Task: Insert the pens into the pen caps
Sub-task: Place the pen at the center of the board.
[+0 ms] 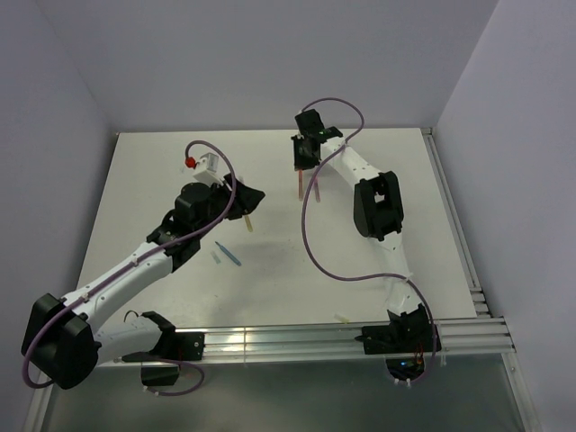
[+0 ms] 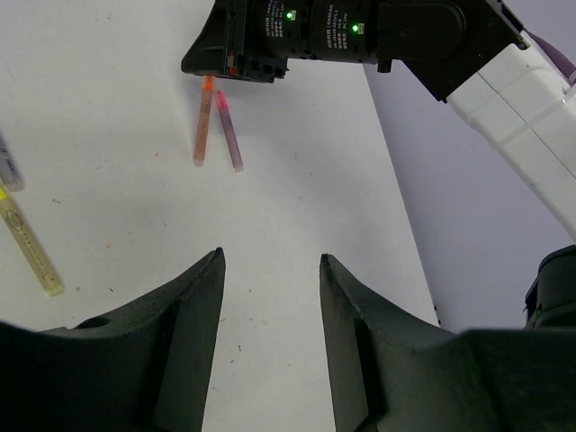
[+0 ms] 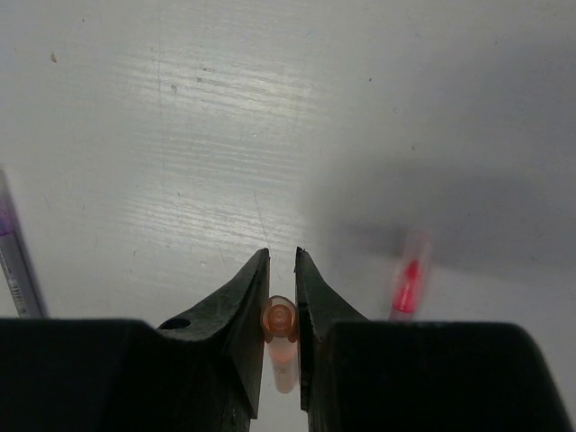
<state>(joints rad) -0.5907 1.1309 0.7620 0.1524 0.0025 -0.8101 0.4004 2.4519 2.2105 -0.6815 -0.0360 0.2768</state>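
The right gripper (image 3: 283, 258) pinches an orange pen (image 3: 281, 331) near a pink-red pen (image 3: 409, 288).

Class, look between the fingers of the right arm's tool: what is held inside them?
An orange pen is clamped inside the right tool, pointing out towards the table. The part of the pen deeper in the grip is covered and cannot be seen.

An orange pen (image 3: 281, 353) sits in the black right tool (image 3: 283, 257); beside that tool, a pink-red pen (image 3: 408, 290) on the white surface (image 3: 270, 108).
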